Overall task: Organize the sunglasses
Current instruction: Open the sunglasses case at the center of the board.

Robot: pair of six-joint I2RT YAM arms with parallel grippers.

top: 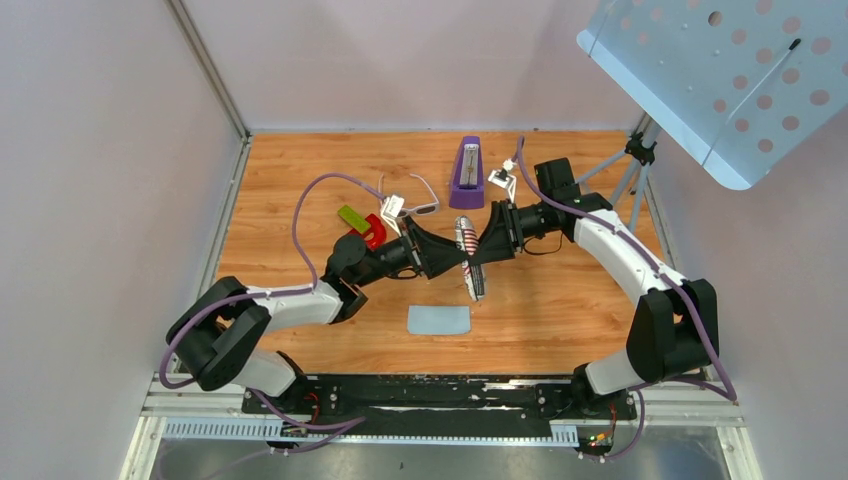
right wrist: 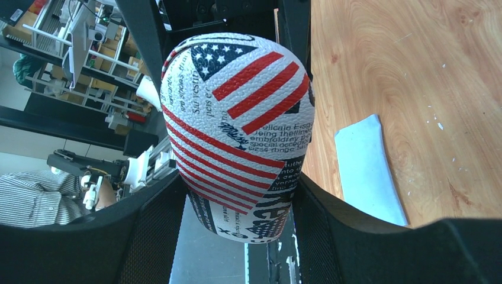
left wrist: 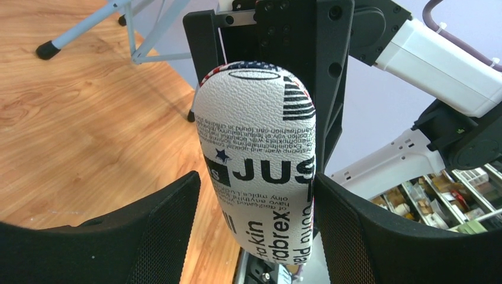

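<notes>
At frame centre the right gripper (top: 481, 254) is clamped on the patterned case (top: 473, 282); the left gripper (top: 455, 263) has its jaws apart around the case; the white sunglasses (top: 402, 207) lie just above, on the table (top: 300, 180).

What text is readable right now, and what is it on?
"JUS": large black letters on the white stars-and-stripes oblong case, left wrist view.
"abrex": below it, cut off at the edge.
Fine print across the case in both wrist views: mostly too small or blurred to read.
Also legible: "akin" beside "abrex", and "special" in the right wrist view.
</notes>
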